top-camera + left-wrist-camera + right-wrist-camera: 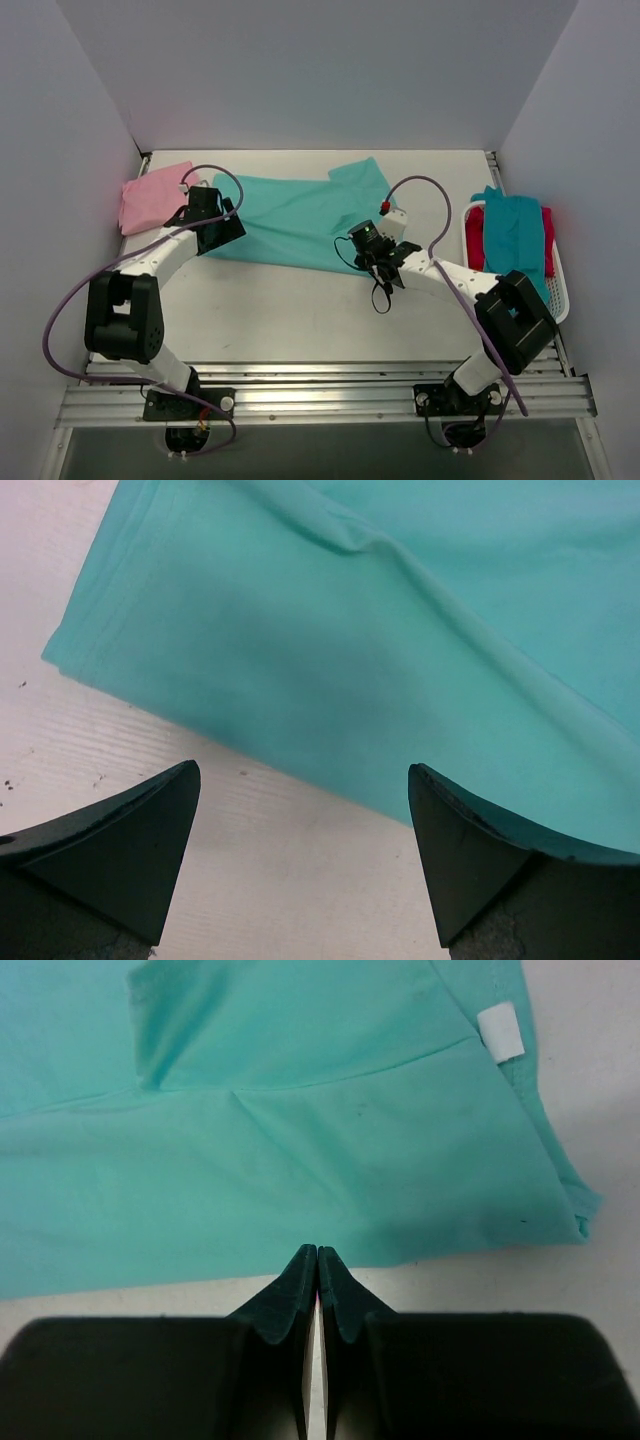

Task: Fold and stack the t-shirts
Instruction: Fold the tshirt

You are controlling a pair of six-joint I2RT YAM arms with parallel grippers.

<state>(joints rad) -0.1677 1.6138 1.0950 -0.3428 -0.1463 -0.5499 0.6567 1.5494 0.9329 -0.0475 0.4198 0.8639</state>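
A mint-teal t-shirt [300,215] lies spread flat across the back middle of the table. It fills the left wrist view [380,630] and the right wrist view [300,1140], where its white neck label [499,1033] shows. My left gripper [222,222] is open at the shirt's left hem corner, its jaws [303,770] wide apart just above bare table and cloth edge. My right gripper [362,240] is shut with nothing seen between its fingers [317,1250], its tips at the shirt's near edge. A light pink t-shirt [150,197] lies folded at the back left.
A white plastic basket [560,290] stands at the right edge, holding a darker teal-blue shirt [515,235] draped over a red one [475,245]. White walls close in the table at back and sides. A metal rail runs along the near edge.
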